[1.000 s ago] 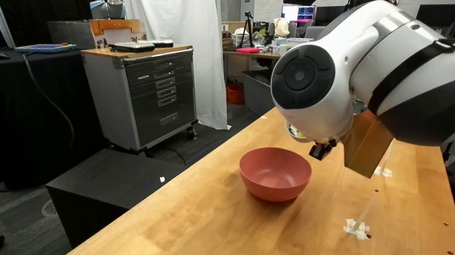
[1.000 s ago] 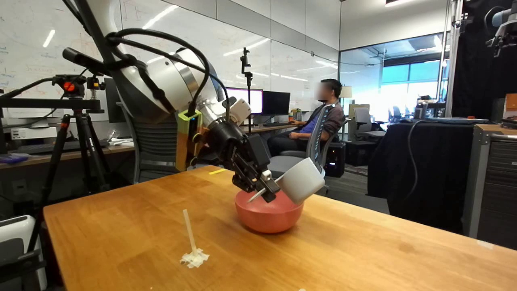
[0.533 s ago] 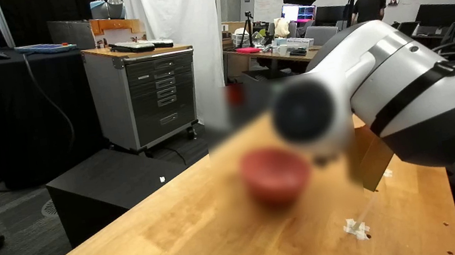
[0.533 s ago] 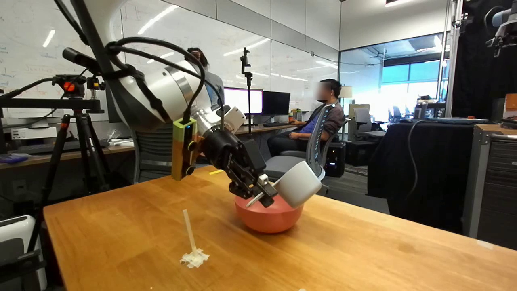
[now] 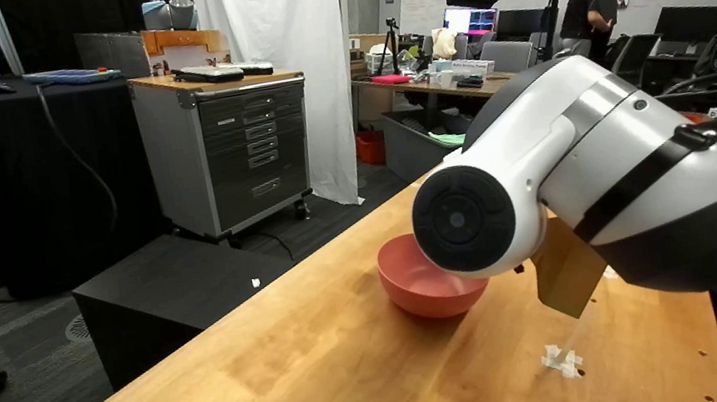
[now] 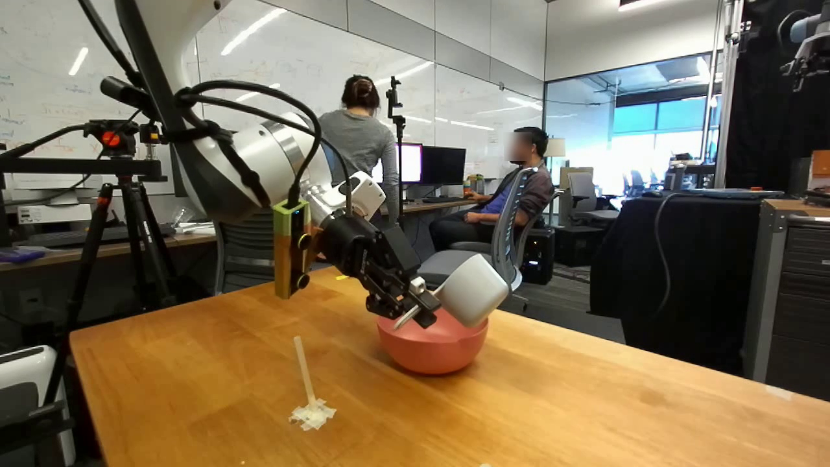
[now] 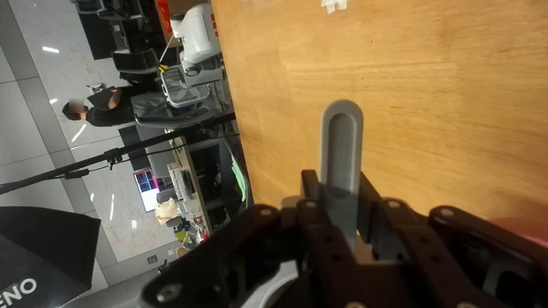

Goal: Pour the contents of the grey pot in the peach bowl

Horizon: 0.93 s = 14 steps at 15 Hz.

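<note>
On the light wooden desk [image 6: 583,402], a wide salmon-pink bowl [image 6: 433,350] is set; near it, a small round grey pot [image 6: 475,292] is held raised and tilted, its slim grey handle [image 7: 341,141] pinched by black fingers [image 7: 310,184]. Lifting is done; pouring seems left, though the contents cannot be seen.
</note>
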Each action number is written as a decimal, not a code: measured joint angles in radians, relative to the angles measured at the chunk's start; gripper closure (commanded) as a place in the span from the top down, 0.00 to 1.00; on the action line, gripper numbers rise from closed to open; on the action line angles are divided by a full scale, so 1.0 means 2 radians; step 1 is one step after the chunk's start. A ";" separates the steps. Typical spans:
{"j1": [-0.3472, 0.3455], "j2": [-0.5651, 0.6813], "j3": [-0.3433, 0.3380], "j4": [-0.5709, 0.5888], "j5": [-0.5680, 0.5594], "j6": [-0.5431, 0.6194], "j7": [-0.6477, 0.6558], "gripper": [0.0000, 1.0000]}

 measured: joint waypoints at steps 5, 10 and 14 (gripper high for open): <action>0.007 0.006 0.003 0.020 -0.016 -0.029 0.013 0.08; 0.008 0.022 0.003 0.027 -0.044 -0.058 0.028 0.08; 0.008 0.038 0.003 0.030 -0.064 -0.082 0.040 0.08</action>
